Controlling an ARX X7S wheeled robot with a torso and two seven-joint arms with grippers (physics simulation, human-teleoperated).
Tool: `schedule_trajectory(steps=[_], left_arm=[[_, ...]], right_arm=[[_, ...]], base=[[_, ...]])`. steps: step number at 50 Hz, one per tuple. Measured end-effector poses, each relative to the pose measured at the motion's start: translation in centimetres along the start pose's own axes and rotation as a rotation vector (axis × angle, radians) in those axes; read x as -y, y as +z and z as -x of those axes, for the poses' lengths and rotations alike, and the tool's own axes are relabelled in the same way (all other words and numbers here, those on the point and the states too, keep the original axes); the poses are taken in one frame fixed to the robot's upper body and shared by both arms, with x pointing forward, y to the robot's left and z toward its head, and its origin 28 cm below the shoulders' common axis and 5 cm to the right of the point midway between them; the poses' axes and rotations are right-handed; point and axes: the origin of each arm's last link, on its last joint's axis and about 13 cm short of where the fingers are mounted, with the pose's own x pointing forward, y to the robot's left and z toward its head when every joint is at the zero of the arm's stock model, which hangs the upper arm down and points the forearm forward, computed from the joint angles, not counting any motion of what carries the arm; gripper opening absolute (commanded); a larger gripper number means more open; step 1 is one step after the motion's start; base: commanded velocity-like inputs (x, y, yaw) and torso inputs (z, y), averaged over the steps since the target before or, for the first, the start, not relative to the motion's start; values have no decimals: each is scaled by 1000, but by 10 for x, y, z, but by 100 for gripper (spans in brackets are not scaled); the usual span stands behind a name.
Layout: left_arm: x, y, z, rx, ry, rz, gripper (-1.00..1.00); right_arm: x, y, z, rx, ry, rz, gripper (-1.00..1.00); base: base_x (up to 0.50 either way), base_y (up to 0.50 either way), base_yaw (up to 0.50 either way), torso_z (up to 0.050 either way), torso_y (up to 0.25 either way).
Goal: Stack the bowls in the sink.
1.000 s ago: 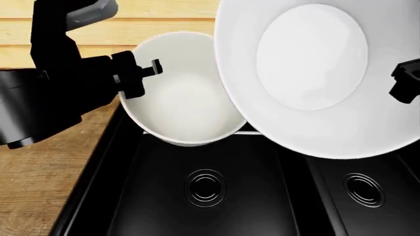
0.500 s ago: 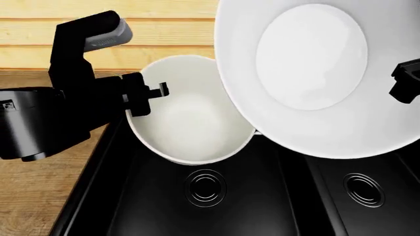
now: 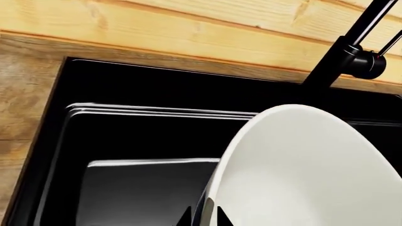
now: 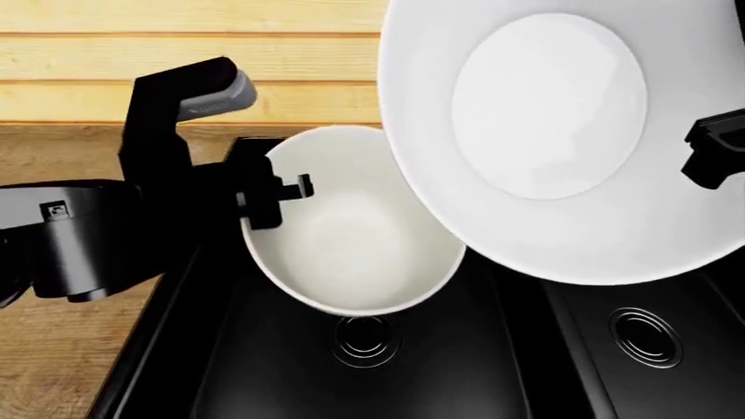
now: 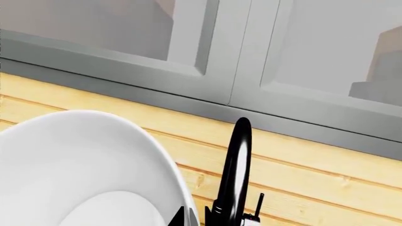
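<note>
Pinching each bowl by its rim, the left jaws [image 4: 279, 199] hang the cream bowl [image 4: 355, 231] over the sink [image 4: 233, 367], while the right jaws [image 4: 710, 157] keep the white bowl [image 4: 559, 131] high at two o'clock, likely to nest.

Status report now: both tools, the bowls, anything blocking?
Left tool shut on cream bowl, over left sink basin. Right tool shut on white bowl, held high. Nothing blocking.

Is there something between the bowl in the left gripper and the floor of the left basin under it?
Nothing visible. The cream bowl, held at its rim by the left gripper, hangs over the left basin of the sink, whose floor and drain look bare. The white bowl is raised, beside it.
</note>
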Motion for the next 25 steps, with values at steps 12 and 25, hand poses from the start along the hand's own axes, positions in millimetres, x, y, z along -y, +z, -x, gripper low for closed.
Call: schedule_trajectory(steps=[12, 25], left_arm=[[-4, -9, -10, -21, -13, 20, -100], [-6, -22, -23, -55, -27, 35, -100]], right_arm=[[0, 0, 0, 0, 3, -4, -100], [1, -3, 0, -1, 4, -11, -100]], base=[[0, 0, 0, 0, 0], [0, 0, 0, 0, 1]])
